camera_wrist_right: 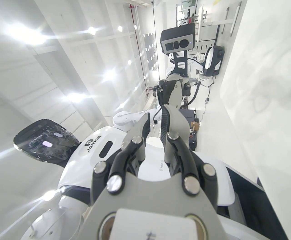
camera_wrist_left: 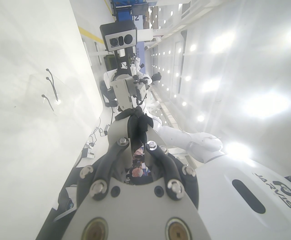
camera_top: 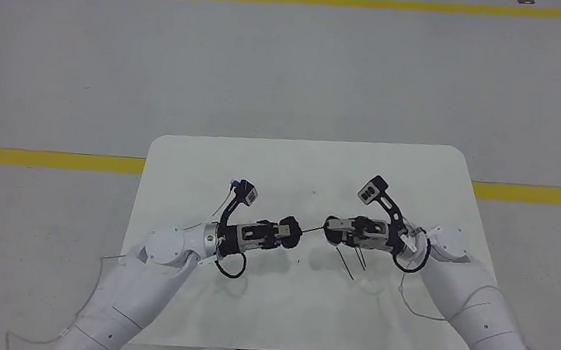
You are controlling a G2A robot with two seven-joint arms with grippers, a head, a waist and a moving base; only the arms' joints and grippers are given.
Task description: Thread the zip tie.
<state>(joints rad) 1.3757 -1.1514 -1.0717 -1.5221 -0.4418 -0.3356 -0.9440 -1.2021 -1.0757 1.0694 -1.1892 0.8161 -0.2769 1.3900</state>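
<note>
Over the middle of the white table [camera_top: 261, 173] my two arms face each other, tip to tip. The zip tie [camera_top: 313, 225] is a thin black strip spanning the short gap between them. My left gripper [camera_top: 295, 234] is shut on one end of it, and in the left wrist view its black pads [camera_wrist_left: 134, 120] press together at the tips. My right gripper [camera_top: 332, 229] is just closing on the other end, its ribbed fingers [camera_wrist_right: 164, 120] still a little apart. The strip's end with its small black head shows between the fingers in the right wrist view.
Three spare black zip ties [camera_top: 353, 265] lie on the table just below my right gripper, also visible as thin strips with round heads [camera_wrist_left: 51, 87]. The table's far half and left side are bare. Grey floor with yellow lines surrounds the table.
</note>
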